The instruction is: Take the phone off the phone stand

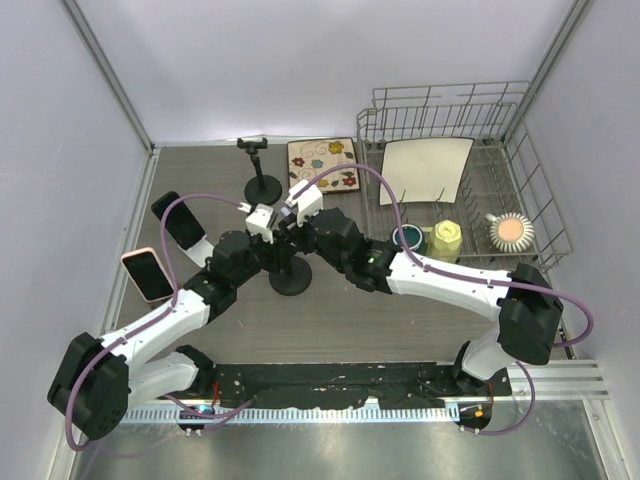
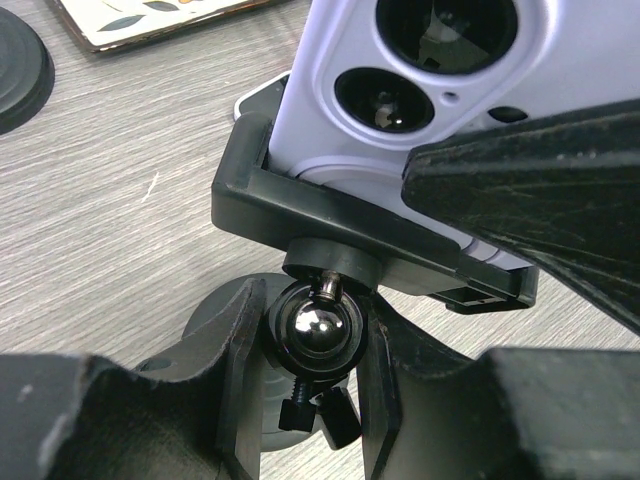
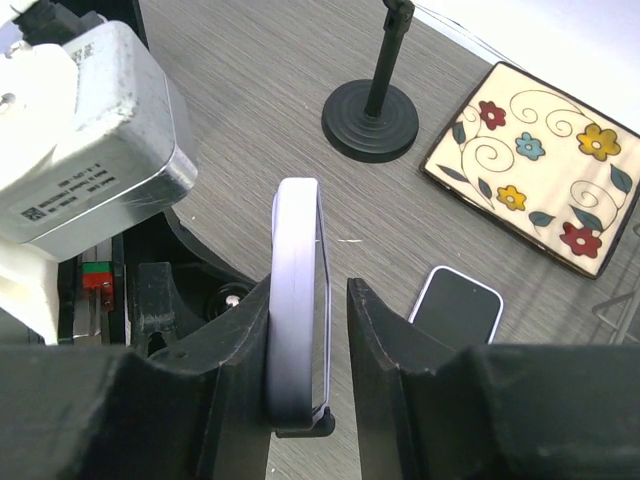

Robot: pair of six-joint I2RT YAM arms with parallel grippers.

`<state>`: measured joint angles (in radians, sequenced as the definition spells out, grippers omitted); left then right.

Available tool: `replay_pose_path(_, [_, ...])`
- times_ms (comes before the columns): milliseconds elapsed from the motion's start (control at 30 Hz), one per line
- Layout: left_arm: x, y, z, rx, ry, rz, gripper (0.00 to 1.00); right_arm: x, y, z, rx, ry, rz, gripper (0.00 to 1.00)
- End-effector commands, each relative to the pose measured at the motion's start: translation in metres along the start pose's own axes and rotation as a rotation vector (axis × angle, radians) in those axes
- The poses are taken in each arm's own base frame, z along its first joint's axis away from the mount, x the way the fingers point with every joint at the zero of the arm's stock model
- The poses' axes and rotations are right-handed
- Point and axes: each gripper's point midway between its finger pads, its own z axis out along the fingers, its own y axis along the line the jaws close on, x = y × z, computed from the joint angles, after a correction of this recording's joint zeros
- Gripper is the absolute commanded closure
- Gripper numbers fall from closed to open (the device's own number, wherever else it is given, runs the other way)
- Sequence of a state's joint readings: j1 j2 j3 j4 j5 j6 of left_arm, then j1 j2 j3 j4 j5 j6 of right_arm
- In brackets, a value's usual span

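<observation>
Pinches the phone stand [image 2: 300, 215] with the left gripper [image 2: 312, 345]: jaws narrow, fingers [image 2: 235, 350] pressed on either side of the shiny ball joint [image 2: 318, 325], just under the black cradle [image 2: 250, 190]. Straddles the phone [image 3: 296, 240] with the right gripper [image 3: 308, 300], jaws narrow but not clamped: one finger against the phone, a sliver of wood grain showing between the phone and the other finger.

In the cradle: the phone, pale lavender, upright on its edge, lower side seated in the black bracket, camera lenses turned toward the left wrist. Below the ball joint: the round black base [image 1: 291, 281], about mid-surface, somewhat left of centre, well apart from every edge.

Toward the far edge: a second stand [image 1: 262, 185], black, round-based, with a slim upright post. Just beside it, at the far edge: a floral tile [image 1: 323, 165], cream with coloured flowers. Near the tile, flat on the surface: a white-rimmed phone [image 3: 455, 310], dark screen up.

Along the left edge: a pink-cased phone [image 1: 148, 273] and, farther back, a black phone [image 1: 178, 222].

Along the right edge: a wire dish rack [image 1: 440, 97], with a white square plate [image 1: 425, 170] on edge and a yellow cup [image 1: 446, 238] inside.
</observation>
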<state>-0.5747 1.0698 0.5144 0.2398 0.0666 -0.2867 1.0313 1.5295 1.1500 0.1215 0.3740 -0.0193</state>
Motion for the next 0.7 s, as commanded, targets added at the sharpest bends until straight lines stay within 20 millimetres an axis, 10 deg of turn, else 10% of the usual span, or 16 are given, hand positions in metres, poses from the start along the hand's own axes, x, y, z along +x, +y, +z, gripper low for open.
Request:
replay_pose_path(0, [-0.028,-0.017,-0.004,0.07,-0.096,-0.028,1.0,-0.04,-0.008,0.004,0.014,-0.118,0.068,0.62])
replay_pose_path(433, [-0.028,-0.015,-0.005,0.057,-0.095,-0.028,1.0,-0.02,-0.004,0.018,0.016,-0.063,0.042,0.6])
replay_pose_path(667, [-0.027,-0.001,-0.005,-0.023,-0.094,-0.056,1.0,-0.022,-0.005,0.014,0.02,-0.05,0.033,0.99])
